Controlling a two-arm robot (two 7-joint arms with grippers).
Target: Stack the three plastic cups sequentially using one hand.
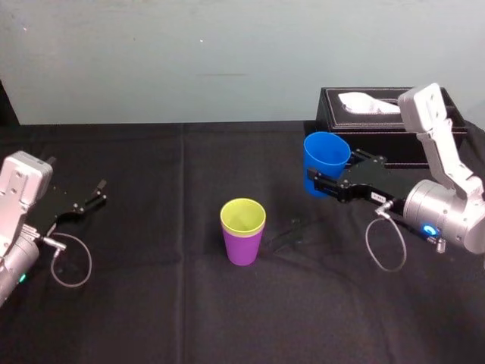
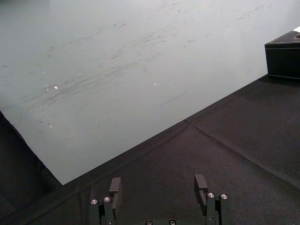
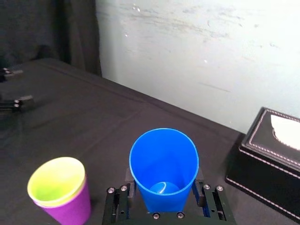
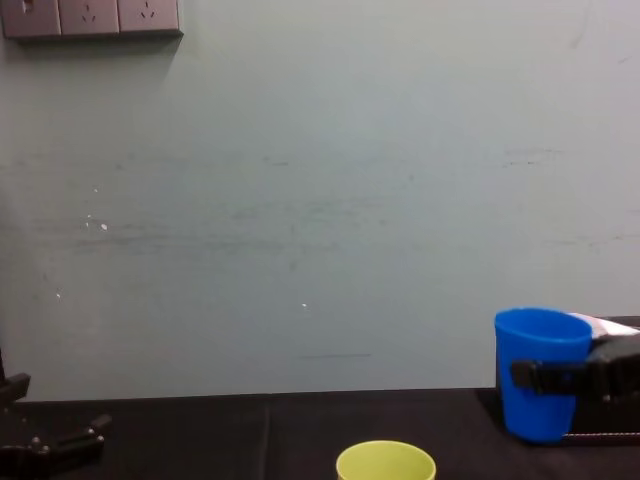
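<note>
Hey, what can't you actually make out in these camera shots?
- Head view: the purple cup hides the yellow-green cup below its rim.
- Chest view: the bottom edge cuts that stack off below the rim.
- Head view: blue cup hides one finger of the right claw gripping it; its arm covers part of the tissue box.
- Left claw parked, open.

black-clothed table point(image 1: 151, 303) | on it: purple cup point(image 1: 242, 249); black tissue box point(image 1: 379, 140)

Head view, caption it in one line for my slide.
Right hand grips the bright blue plastic cup, right of the yellow-green plastic cup nested in the purple plastic cup; left hand parked open.
</note>
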